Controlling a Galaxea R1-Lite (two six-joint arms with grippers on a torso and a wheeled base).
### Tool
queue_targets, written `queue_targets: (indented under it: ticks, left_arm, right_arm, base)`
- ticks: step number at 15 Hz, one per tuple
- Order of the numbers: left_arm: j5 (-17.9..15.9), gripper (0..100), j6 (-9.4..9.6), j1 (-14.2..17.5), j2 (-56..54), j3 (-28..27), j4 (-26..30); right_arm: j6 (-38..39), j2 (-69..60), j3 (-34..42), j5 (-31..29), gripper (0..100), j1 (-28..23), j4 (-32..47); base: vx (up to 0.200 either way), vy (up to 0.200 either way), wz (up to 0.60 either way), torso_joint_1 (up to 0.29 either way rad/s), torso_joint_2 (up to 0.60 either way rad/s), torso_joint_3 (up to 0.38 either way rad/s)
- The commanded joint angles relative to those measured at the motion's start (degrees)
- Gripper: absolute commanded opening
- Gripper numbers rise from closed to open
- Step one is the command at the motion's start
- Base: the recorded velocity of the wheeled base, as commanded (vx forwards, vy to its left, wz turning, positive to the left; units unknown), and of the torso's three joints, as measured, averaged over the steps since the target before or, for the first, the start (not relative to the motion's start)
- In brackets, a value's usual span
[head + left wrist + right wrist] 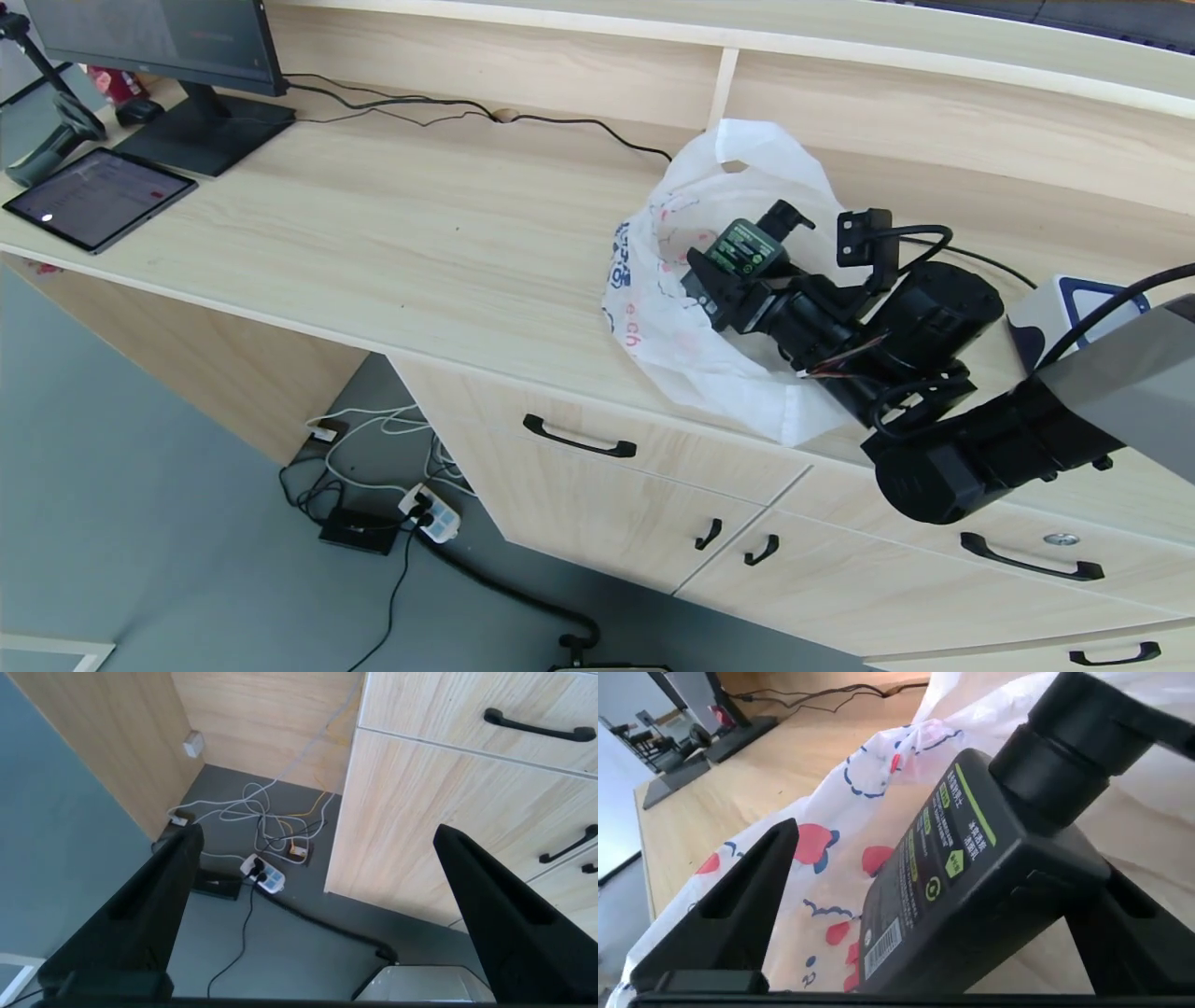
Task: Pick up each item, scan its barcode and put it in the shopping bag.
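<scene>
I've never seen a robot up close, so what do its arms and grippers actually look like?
The right arm is a chain of black drum-shaped joints joined to a grey boxy section, with looping black cables. The right gripper and left gripper are black, each with two wedge-shaped fingers.

Monitor point(159, 42) and tablet point(98, 198) on the wooden counter point(373, 243); power strip point(431, 513) on the floor point(140, 541) below.

**Bag at right, screens at left**

The shopping bag point(691, 369) sits on the counter point(420, 243) toward its right end, near the front edge. The right gripper point(724, 280) is open around the bottle point(745, 248) inside the bag's mouth. The monitor point(159, 37) stands rear left, with the tablet point(98, 196) before it. Drawers point(607, 485) are below the counter, and a power strip point(431, 513) lies on the floor.
</scene>
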Motion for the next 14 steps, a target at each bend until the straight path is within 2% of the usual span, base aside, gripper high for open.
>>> queue_targets:
  ticks: [1, 4, 5, 10, 14]
  left_arm:
    - [0.2, 100, 0.85, -0.1, 0.0, 0.0, -0.1]
    - [0.2, 100, 1.2, 0.0, 0.0, 0.0, -0.1]
    - [0.3, 100, 0.59, 0.0, 0.0, 0.0, 0.2]
    - [0.3, 100, 0.41, 0.0, 0.0, 0.0, 0.4]
    - [0.3, 100, 0.41, 0.0, 0.0, 0.0, 0.5]
  right_arm:
    - [-0.5, -0.8, -0.2, 0.0, 100, -0.9, 0.0]
    - [-6.3, -1.2, -3.4, 0.2, 100, -3.8, 0.1]
    - [-6.6, -1.3, -4.3, 0.1, 100, -3.9, 0.4]
    - [-12.2, -1.3, -8.9, 0.0, 100, -5.5, 0.8]
    - [-16.5, -4.2, -9.7, 0.5, 100, -5.4, 0.8]
  base:
    - [0.0, 0.0, 0.0, 0.0, 0.0, 0.0]
    - [0.0, 0.0, 0.0, 0.0, 0.0, 0.0]
    - [0.0, 0.0, 0.0, 0.0, 0.0, 0.0]
    - [0.0, 0.0, 0.0, 0.0, 0.0, 0.0]
    - [0.0, 0.0, 0.0, 0.0, 0.0, 0.0]
